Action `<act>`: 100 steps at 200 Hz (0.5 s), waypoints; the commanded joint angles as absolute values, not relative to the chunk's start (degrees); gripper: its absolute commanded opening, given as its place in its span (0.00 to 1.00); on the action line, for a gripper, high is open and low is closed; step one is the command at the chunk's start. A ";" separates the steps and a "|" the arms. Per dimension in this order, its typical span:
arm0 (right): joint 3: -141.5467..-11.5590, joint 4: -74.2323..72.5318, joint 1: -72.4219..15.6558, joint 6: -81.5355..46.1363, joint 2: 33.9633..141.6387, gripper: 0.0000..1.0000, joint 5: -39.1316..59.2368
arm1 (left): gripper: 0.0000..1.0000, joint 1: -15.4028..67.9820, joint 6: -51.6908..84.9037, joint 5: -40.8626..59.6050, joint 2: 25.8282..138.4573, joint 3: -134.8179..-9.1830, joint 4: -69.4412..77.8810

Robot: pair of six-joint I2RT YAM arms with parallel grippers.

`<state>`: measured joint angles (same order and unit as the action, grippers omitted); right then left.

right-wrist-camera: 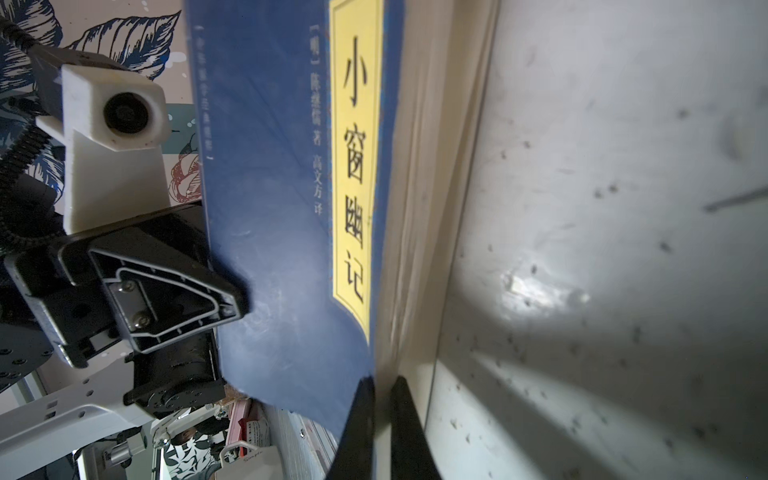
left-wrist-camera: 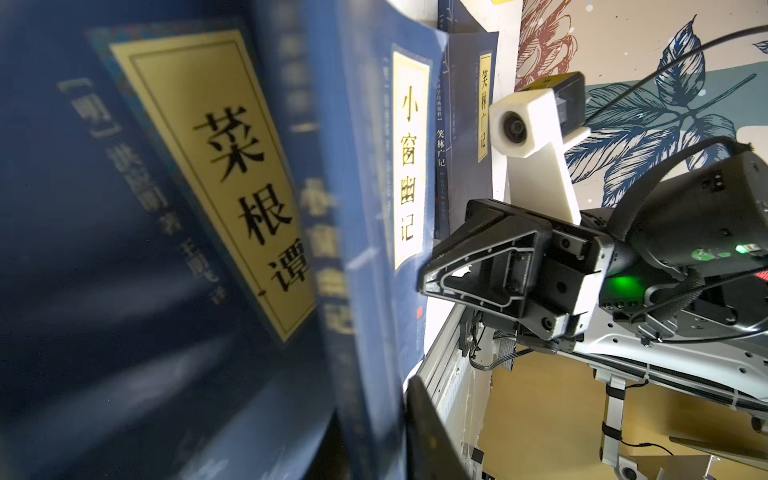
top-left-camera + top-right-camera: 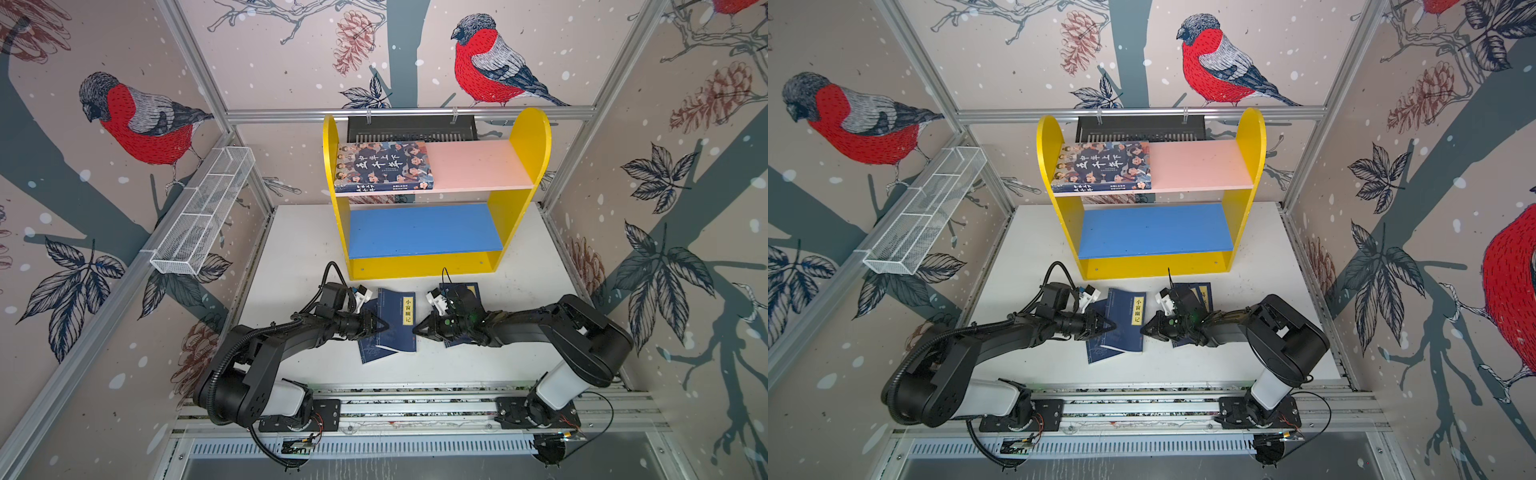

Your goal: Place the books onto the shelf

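- The left fingers (image 3: 375,326) clamp the thin navy paper book with a yellow label (image 3: 397,320).
- The right fingers (image 3: 422,328) touch its other edge; I cannot tell if they grip.
- The book is just before the yellow wooden shelf (image 3: 528,137).

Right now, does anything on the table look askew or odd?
Yes: the top navy book lies skewed across a second navy book, whose corner juts out beneath. The left gripper and right gripper sit at the top book's opposite edges. The shelf looks orderly.
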<state>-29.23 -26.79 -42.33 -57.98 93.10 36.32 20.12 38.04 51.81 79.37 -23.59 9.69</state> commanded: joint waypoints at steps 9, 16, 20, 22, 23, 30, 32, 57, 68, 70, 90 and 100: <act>-29.72 -25.61 -42.37 -56.38 91.03 0.43 34.05 | 0.03 20.22 37.19 51.07 77.27 -23.64 8.67; -29.71 -24.60 -42.28 -56.30 89.99 0.47 33.11 | 0.00 20.22 37.18 50.67 76.21 -23.64 7.86; -29.71 -23.98 -42.28 -56.31 89.32 0.49 32.51 | 0.00 20.24 37.05 50.39 75.28 -23.58 7.48; -29.71 -23.64 -42.21 -56.38 88.97 0.49 32.16 | 0.00 20.22 37.08 50.28 74.85 -23.56 7.36; -29.66 -23.47 -42.15 -56.36 88.78 0.50 31.99 | 0.00 20.22 37.04 50.28 74.65 -23.51 7.29; -29.64 -22.11 -42.10 -56.43 87.28 0.52 30.78 | 0.00 20.21 36.99 49.90 73.16 -23.38 6.56; -29.56 -21.74 -42.08 -56.43 86.86 0.53 30.46 | 0.00 20.21 36.96 49.81 72.74 -23.31 6.37; -29.09 -16.57 -41.82 -57.35 79.53 0.58 25.62 | 0.00 20.13 36.34 49.77 66.52 -22.61 3.71; -29.34 -13.82 -41.86 -57.49 76.42 0.60 23.96 | 0.00 20.14 35.17 49.78 64.05 -22.88 2.53; -29.35 -13.21 -41.86 -57.53 75.90 0.60 23.74 | 0.00 20.13 35.05 49.53 63.69 -22.99 2.19; -29.89 -8.58 -41.94 -57.44 72.08 0.60 22.62 | 0.00 19.89 33.99 49.16 61.51 -24.40 -1.06; -30.12 -6.69 -42.01 -57.59 69.02 0.60 22.74 | 0.00 19.46 33.75 49.19 60.23 -24.99 -2.74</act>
<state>-29.43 -13.98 -41.91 -57.08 73.17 25.78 20.08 35.88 49.04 62.52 -23.62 1.02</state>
